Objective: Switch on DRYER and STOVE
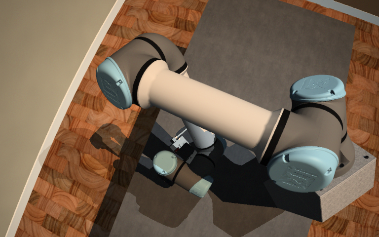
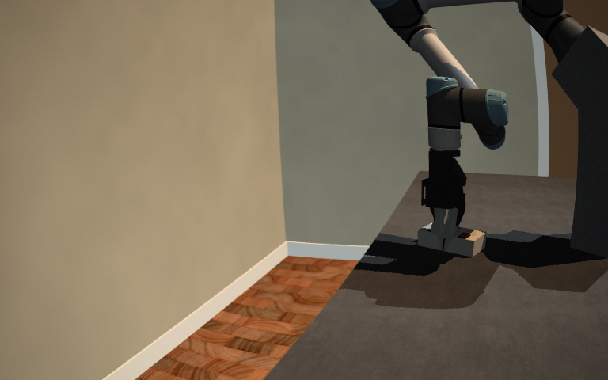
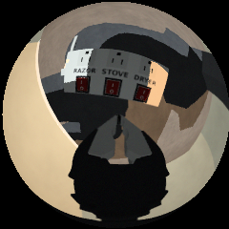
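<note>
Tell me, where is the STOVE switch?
In the wrist view, the STOVE switch is the middle one on the strip, between RAZOR and DRYER, just above the shut gripper.

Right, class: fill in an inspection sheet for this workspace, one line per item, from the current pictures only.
Surface: grey mat over wood-block floor, partly in shadow.
Job's things: power strip lying label side up; switches RAZOR, STOVE, DRYER; on/off states too small to tell.
Clutter: nothing seen.
End effector: shut, holding nothing, tips pointing down by the strip's near edge.
Cables: nothing seen.
Surroundings: beige walls, white baseboard, stone pedestal under the arm.
</note>
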`<state>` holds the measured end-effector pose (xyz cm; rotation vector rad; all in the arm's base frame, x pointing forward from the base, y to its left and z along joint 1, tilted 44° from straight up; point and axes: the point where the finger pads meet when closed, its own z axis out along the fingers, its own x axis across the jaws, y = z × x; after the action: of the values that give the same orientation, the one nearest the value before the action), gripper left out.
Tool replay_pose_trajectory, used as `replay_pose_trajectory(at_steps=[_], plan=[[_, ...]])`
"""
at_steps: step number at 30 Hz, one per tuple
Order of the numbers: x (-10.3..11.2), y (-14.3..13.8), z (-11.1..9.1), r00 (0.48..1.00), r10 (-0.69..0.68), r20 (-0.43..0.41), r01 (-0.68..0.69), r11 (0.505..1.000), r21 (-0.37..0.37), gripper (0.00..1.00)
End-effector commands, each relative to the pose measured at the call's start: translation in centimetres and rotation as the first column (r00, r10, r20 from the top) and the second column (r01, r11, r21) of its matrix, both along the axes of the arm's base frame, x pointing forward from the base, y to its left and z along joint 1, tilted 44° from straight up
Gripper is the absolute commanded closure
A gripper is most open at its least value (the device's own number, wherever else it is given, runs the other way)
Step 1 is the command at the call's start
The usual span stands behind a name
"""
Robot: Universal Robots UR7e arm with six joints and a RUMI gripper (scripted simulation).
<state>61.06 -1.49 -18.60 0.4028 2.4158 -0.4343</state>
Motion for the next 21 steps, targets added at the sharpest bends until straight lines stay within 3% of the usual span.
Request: replay_pose_trajectory(at_steps=[1,12,18,21], plan=[[0.0,0.0,0.0,1.000,0.001,0.001,-0.001,1.000,0.000,1.00],[-0.1,0.2,0.2,1.000,0.001,0.001,-0.001,1.000,0.000,1.00],[-3.2,3.0,4.7,1.000,0.000,0.000,0.000,1.000,0.000,1.00],[-3.8,3.5,5.4,1.000,0.001,0.001,-0.001,1.000,0.000,1.00]])
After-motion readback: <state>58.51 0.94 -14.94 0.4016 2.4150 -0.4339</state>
